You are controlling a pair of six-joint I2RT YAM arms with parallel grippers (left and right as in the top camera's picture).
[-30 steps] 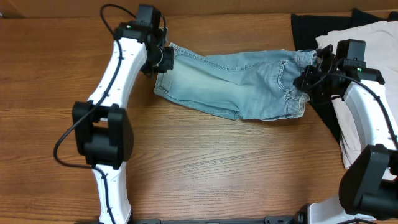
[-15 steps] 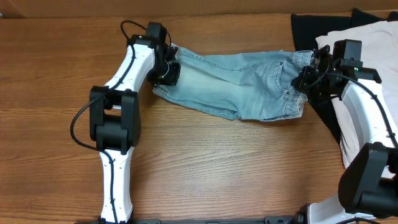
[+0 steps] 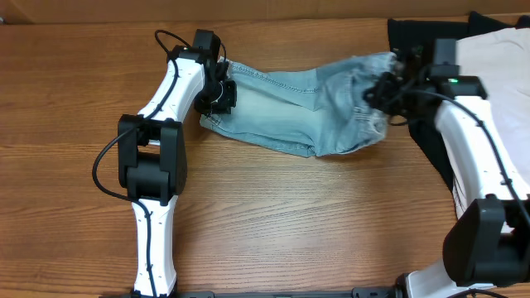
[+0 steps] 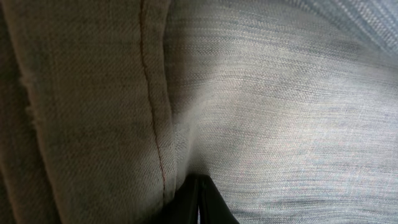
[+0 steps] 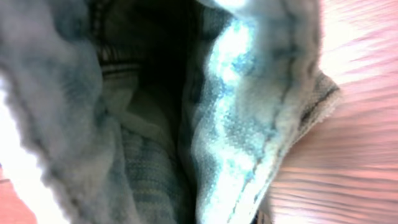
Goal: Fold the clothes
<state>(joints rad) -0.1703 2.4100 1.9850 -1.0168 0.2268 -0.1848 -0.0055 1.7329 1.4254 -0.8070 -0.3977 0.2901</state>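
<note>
Denim shorts (image 3: pixel 298 103) are pressed down at the hem by left end effector (image 3: pixel 217 91), gripped at the waistband by right end effector (image 3: pixel 383 89), over wooden counter (image 3: pixel 290 215).

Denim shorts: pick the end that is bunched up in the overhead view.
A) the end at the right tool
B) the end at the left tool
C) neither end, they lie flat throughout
A: the denim shorts are crumpled into folds at the right tool, while the end by the left tool lies flat on the table.
</note>
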